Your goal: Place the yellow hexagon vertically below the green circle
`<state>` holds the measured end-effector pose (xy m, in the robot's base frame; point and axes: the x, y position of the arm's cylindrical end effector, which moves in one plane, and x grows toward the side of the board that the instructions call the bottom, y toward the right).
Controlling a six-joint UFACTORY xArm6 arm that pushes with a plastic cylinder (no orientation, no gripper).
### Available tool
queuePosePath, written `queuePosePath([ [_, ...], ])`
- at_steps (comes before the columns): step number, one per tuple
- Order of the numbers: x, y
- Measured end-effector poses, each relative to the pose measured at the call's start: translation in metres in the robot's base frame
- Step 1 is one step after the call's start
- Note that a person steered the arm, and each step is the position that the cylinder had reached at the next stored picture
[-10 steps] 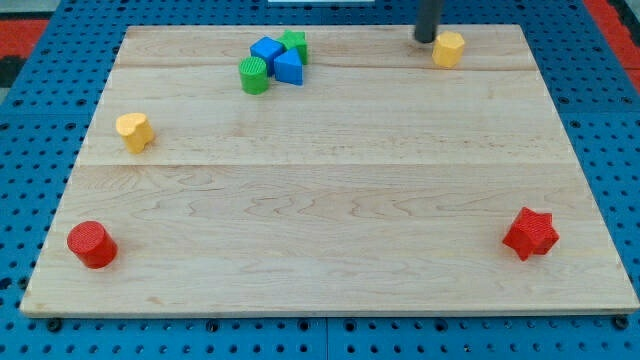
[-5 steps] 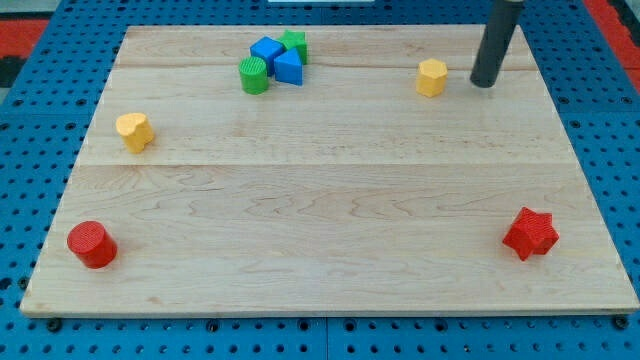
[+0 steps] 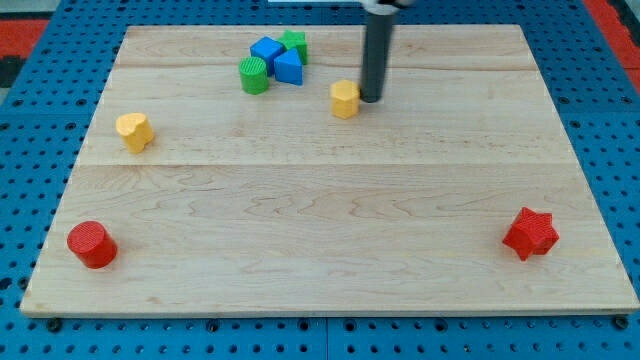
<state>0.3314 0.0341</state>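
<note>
Here the yellow hexagon, a small faceted block with a smooth matte top, sits on the upper middle of the tabletop, a pale wooden board of long planks with faint grain and visible seams. My tip rests at the hexagon's right side, touching it or just beside it; I cannot tell which. The end effector is a plain dark rod with nothing to open or close, and it holds nothing. To the view's left and a little toward the top stands the green circle, a short cylinder with a ribbed side wall, so the hexagon lies lower than it but well off to the view's right. The green circle touches a tight cluster: a blue block just to its right, a second blue block above that, and a green star-like block at the cluster's top right. Farther out, a yellow heart-shaped block lies near the board's left edge, a red cylinder with ribbed sides sits in the bottom left corner, and a red star sits near the bottom right. Around the board shows a blue perforated surface.
</note>
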Motion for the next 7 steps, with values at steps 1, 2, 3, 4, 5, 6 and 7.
queuePosePath([
  [1, 0.038, -0.050],
  [2, 0.061, -0.087],
  [3, 0.060, -0.083],
  [4, 0.038, -0.084],
  [5, 0.035, -0.096],
  [6, 0.031, -0.125],
  [7, 0.011, -0.091],
])
